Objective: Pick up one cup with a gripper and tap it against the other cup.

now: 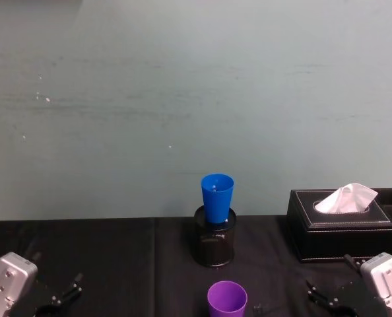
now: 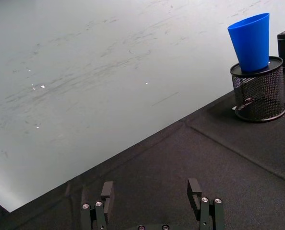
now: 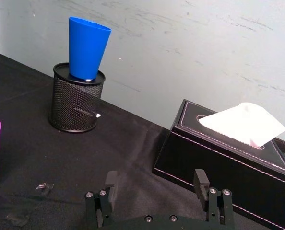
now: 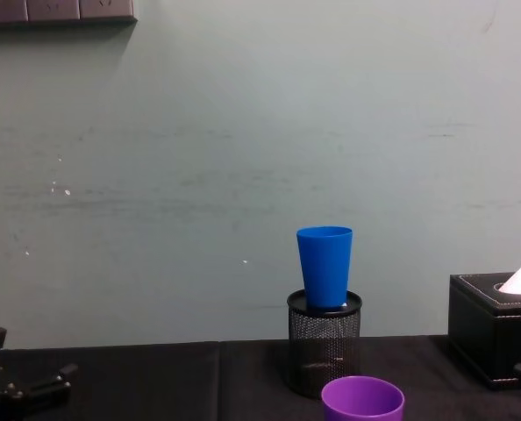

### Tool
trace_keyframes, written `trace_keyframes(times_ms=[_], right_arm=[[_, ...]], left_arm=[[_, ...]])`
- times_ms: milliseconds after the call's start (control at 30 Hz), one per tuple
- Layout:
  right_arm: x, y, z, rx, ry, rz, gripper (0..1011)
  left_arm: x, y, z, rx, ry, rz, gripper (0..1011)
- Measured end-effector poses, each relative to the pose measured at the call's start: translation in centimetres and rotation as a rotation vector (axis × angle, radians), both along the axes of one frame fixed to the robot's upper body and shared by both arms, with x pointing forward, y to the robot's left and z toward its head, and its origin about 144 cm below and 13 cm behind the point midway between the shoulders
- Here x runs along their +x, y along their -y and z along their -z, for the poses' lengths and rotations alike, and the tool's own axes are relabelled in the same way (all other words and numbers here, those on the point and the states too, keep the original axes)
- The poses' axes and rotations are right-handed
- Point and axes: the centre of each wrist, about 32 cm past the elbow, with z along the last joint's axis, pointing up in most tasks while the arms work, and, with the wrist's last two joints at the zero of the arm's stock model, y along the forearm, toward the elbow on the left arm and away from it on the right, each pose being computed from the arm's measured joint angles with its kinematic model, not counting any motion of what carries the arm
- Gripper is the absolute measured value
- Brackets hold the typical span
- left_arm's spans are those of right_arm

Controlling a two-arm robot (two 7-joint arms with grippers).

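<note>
Purple cup point(image 1: 226, 298), blue cup point(image 1: 217, 197), one each; left tool point(image 2: 151, 188), right tool point(image 3: 155, 177), both agape, empty.

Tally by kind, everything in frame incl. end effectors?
Cups: 2, blue cup, purple cup
Mesh pen holder: 1
Tissue box: 1
End effectors: 2, left end effector, right end effector, both open, at table's near side
Total: 6
</note>
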Motion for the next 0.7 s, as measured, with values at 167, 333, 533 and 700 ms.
trace_keyframes(times_ms=[167, 333, 533, 700], right_arm=[[0.0, 0.1, -0.3, 0.008, 0.021, -0.007, 1003], [-0.1, 0.1, -0.7, 0.018, 0.039, -0.015, 1003], [-0.4, 0.2, -1.4, 0.048, 0.046, -0.034, 1003], [-0.6, 0.5, -2.1, 0.077, 0.031, -0.063, 1003]], left_arm=[[0.0, 0.0, 0.0, 0.000, 0.000, 0.000, 1000], [0.0, 0.0, 0.0, 0.000, 0.000, 0.000, 1000], [0.0, 0.0, 0.0, 0.000, 0.000, 0.000, 1000], [0.0, 0.0, 0.0, 0.000, 0.000, 0.000, 1000]])
